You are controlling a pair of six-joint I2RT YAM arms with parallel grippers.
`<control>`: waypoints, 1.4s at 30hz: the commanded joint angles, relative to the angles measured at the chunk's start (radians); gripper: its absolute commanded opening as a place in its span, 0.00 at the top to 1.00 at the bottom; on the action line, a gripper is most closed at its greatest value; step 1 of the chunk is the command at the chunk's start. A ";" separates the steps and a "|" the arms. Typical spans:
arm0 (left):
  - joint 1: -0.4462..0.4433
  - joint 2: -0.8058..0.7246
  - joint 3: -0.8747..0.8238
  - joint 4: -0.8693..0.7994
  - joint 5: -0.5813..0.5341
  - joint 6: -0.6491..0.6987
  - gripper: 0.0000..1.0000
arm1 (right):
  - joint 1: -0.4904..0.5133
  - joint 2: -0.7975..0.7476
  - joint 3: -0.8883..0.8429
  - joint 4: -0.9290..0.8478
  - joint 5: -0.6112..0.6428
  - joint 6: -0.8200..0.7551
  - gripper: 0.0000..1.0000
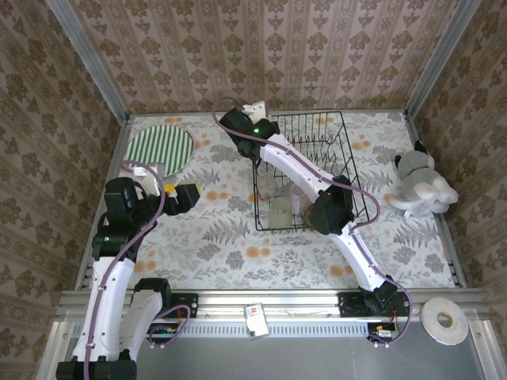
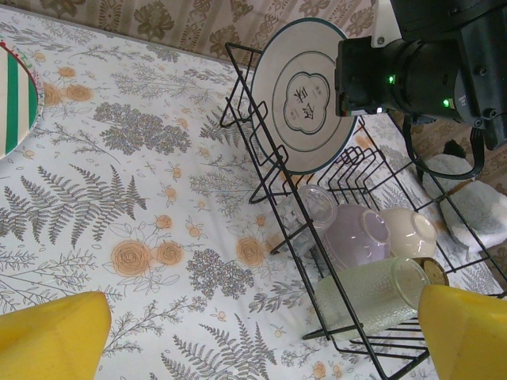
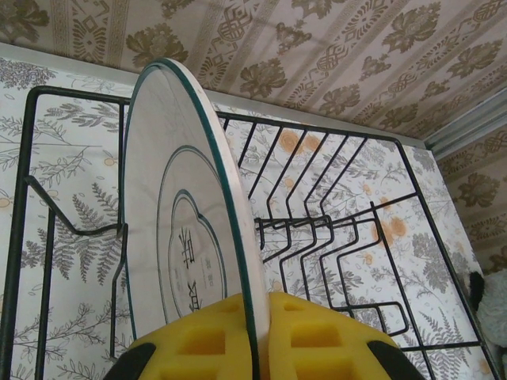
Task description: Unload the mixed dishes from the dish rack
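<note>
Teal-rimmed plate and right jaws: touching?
Touching. Right wrist view: the right jaws clamp the teal-rimmed plate at its rim, one on each side.

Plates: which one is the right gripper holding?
The white plate with the teal rim, upright at the rack, pinched by the right gripper; the green-striped plate lies flat on the table.

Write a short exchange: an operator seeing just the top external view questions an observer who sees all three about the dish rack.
Operator: Is the right gripper holding anything?
Observer: Yes, its yellow pads are shut on a white plate, at the rim.
Operator: How does the plate stand?
Observer: Upright, on edge, at the dish rack end slots.
Operator: What's under the right arm?
Observer: A cream bowl beside the lilac bowl.
</note>
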 commanded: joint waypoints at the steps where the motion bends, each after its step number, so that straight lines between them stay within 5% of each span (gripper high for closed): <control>1: 0.006 -0.003 -0.005 0.020 0.013 -0.004 0.00 | 0.012 -0.078 -0.010 0.029 0.047 -0.010 1.00; 42: 0.007 0.002 -0.006 0.017 0.010 0.000 0.00 | -0.057 -0.289 -0.245 0.094 -0.085 -0.010 1.00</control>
